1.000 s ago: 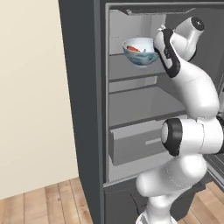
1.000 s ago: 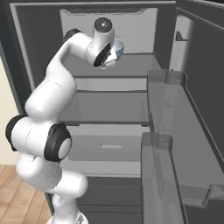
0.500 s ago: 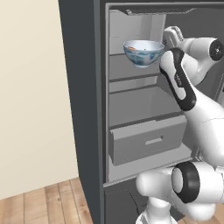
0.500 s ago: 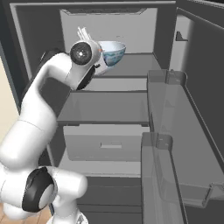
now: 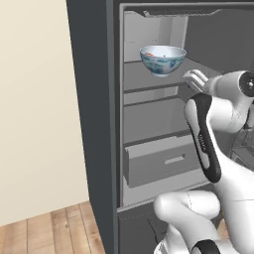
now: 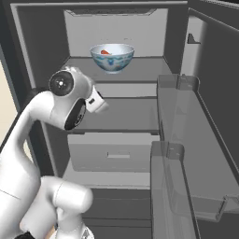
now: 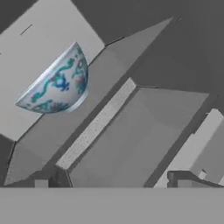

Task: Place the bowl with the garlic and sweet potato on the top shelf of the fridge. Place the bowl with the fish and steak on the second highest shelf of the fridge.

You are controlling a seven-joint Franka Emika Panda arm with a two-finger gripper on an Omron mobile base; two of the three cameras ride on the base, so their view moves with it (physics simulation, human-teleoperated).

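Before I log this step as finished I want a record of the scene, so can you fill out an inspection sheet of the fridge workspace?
Surface: top shelf of the open fridge, level, carrying one bowl.
Job's things: patterned bowl upright on the top shelf, something orange-red inside; contents otherwise too small to tell. Second bowl: nothing seen.
Clutter: nothing seen; lower shelves bare, drawer closed.
Grippers: gripper open, apart from the bowl, holding nothing.
Cables: nothing seen.
Surroundings: door bins at right, beige wall, wood floor.

Base views flanking fridge point(image 5: 149, 124) — hand view close
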